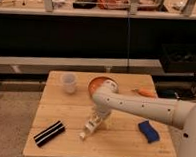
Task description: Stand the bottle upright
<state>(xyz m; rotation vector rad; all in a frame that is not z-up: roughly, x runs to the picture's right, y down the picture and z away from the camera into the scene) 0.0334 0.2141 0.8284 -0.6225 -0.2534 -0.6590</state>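
Observation:
The bottle (90, 126) is a slim whitish plastic bottle with a small white cap. It lies tilted on the wooden table (69, 111), cap end toward the front left. My gripper (96, 119) hangs down from the white arm (140, 105) at the bottle's upper end, over the middle of the table. The arm reaches in from the right and hides part of the orange bowl (97, 84) behind it.
A translucent white cup (68, 82) stands at the back left. A black striped object (49, 133) lies at the front left. A blue sponge (148, 131) lies at the front right. An orange item (143, 93) lies at the back right. Dark shelving stands behind the table.

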